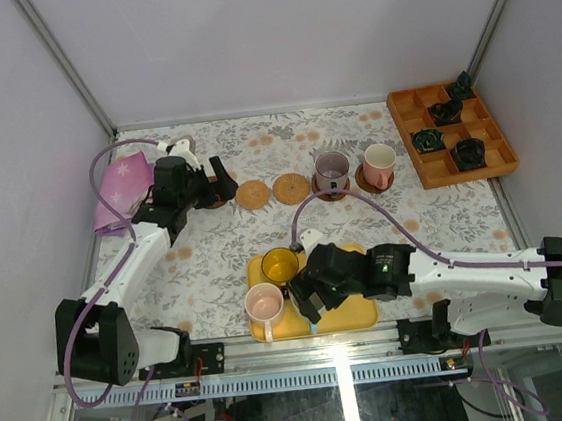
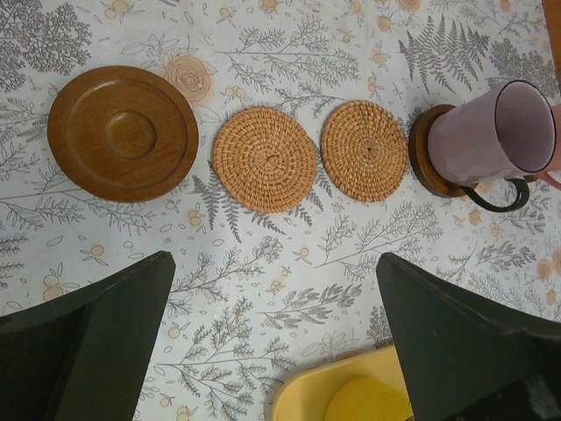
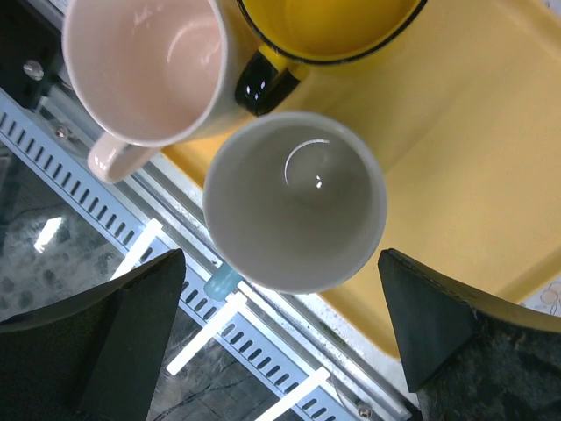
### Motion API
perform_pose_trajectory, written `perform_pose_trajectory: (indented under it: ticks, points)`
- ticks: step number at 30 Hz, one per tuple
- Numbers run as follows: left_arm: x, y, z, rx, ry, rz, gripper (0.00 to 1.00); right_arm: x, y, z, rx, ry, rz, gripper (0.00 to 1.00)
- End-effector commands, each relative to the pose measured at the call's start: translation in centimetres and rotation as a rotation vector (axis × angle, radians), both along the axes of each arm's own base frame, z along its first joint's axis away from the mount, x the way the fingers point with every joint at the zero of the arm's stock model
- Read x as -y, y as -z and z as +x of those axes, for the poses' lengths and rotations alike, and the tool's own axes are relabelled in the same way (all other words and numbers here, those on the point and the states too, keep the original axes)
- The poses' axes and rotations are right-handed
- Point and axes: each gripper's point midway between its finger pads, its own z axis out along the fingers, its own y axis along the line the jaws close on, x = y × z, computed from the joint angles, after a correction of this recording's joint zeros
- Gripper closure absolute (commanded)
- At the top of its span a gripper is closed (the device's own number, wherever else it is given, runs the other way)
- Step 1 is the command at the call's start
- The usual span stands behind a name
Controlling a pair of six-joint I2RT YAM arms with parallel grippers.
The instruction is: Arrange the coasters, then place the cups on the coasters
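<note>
At the fern-printed table (image 1: 225, 252) between white walls (image 1: 263, 41), both jaws gape wide, holding nothing.

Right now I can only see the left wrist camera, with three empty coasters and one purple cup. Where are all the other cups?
Observer: Three are on the yellow tray: a pink cup, a yellow cup and a pale cup.
Operator: That's only four cups!
Observer: The fifth, a cream-pink cup, already stands on a coaster just right of the purple one.
Operator: What is the other arm doing?
Observer: The right pincer hangs open over the pale cup, with one finger on each side of it.
</note>
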Motion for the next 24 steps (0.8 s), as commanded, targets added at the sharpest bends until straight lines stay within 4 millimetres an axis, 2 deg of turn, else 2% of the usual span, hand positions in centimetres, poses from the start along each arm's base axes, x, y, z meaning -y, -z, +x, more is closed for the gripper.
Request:
perform_pose_trajectory:
  ticks: [1, 9, 12, 20, 24]
  points:
    - [0.2, 0.1, -1.2, -0.002, 0.019, -0.018, 0.00, 1.0, 0.8, -0.8, 0.022, 0.080, -0.064, 0.01]
    - [0.4, 0.3, -1.9, -0.004, 0.031, -0.023, 0.00, 2.1, 4.0, -2.7, 0.001, 0.159, -0.185, 0.01]
    - [0.4, 0.3, -2.0, -0.006, 0.034, -0.024, 0.00, 2.5, 4.8, -2.4, 0.015, 0.199, -0.215, 0.01]
    - [0.6, 0.2, -2.0, -0.001, 0.037, -0.029, 0.00, 4.7, 5.8, -1.6, 0.037, 0.327, -0.260, 0.01]
    - [0.5, 0.3, -2.0, -0.003, 0.029, -0.026, 0.00, 4.1, 5.6, -1.8, 0.031, 0.295, -0.222, 0.06]
